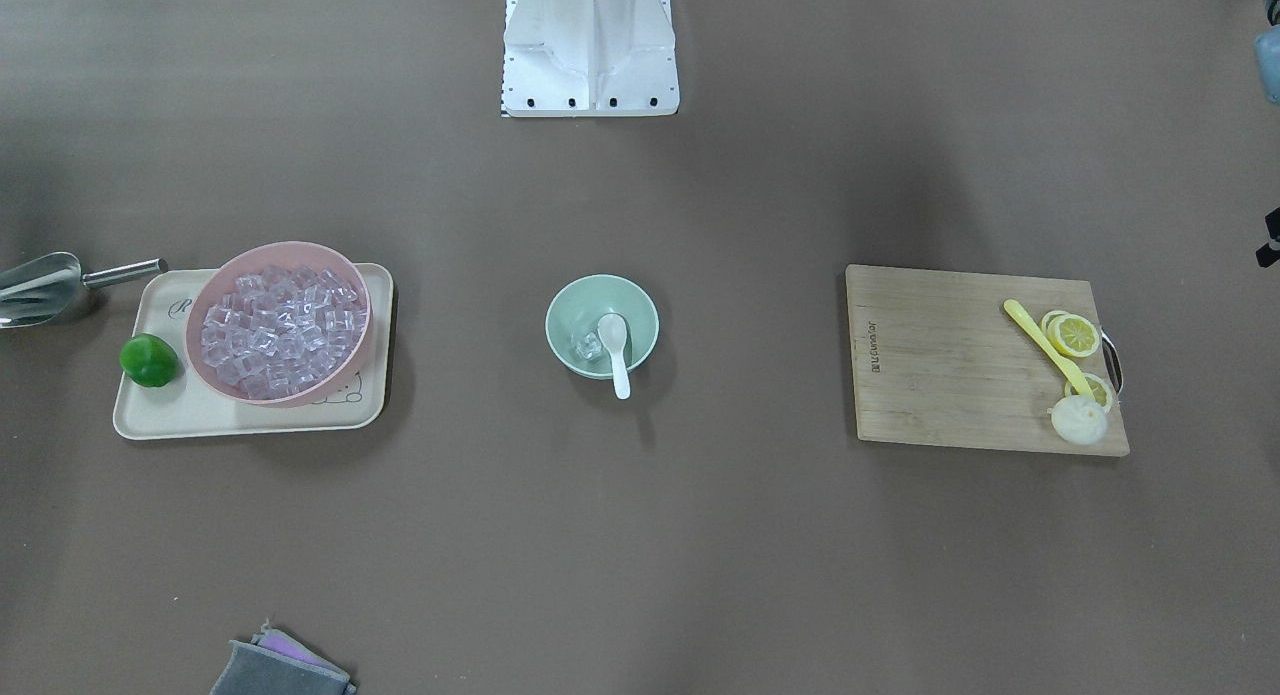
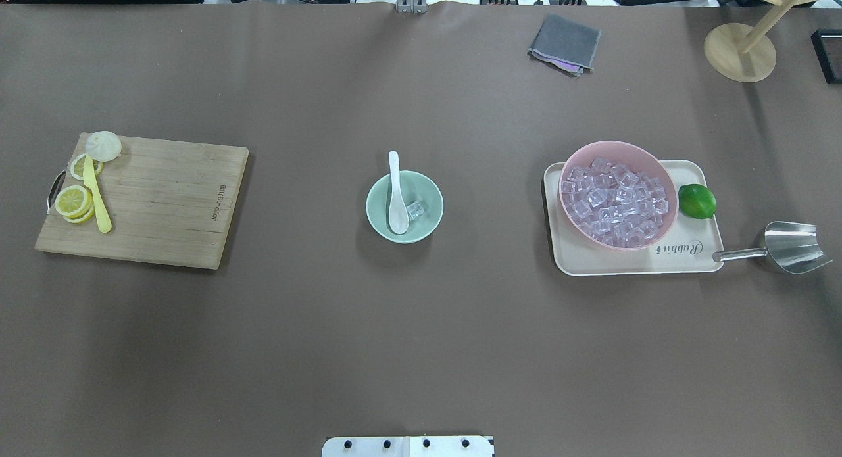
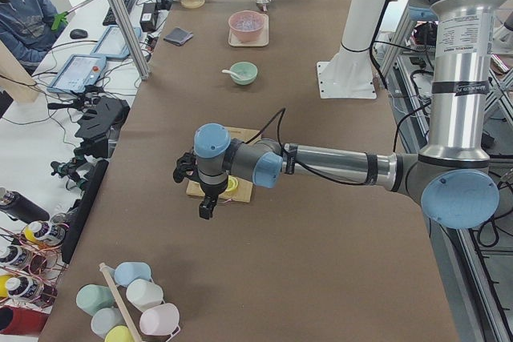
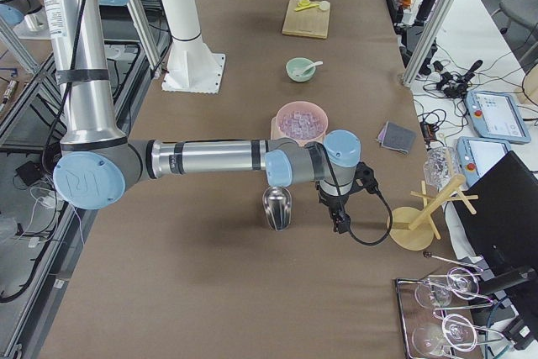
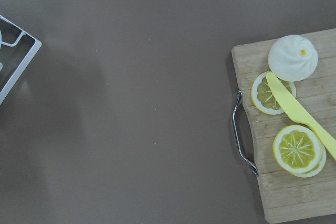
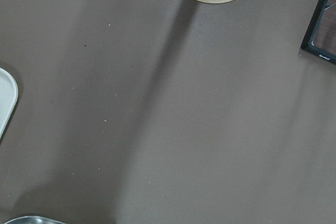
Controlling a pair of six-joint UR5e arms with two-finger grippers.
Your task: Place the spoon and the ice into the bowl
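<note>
While the spoon [image 1: 617, 350] is lying with its scoop down inside the bowl [image 1: 632, 310], its handle is leaning on the rim and jutting out over the table. That overhang is looking like the weak point. Any knock to the bowl, or a sleeve of arm sweeping low across the middle, could be levering the spoon back out. The ice [image 1: 587, 346] is sitting on the bowl's floor just beside the scoop, one clear cube, and it is looking safe unless the bowl itself is tipping. By this layout both things are lying where the task wants them, so I am judging that the main hazard is disturbance, not a missed grasp.

Well apart on one side, the pink bowl [image 1: 290, 253] of cubes is resting on its tray [image 1: 250, 415]. On the other side the cutting board [image 1: 950, 365] is lying flat.

Neither arm is reaching over the centre. The left gripper [image 3: 205, 210] is hanging fingers-down from a forearm that is stretching level over the table's end, beside the board's handle edge. The right gripper [image 4: 340, 223] is hanging the same way at the opposite end, just beside the metal scoop [image 1: 40, 287]. Both are showing only from the table ends — whether their jaws are spread or pressed together I cannot tell.
</note>
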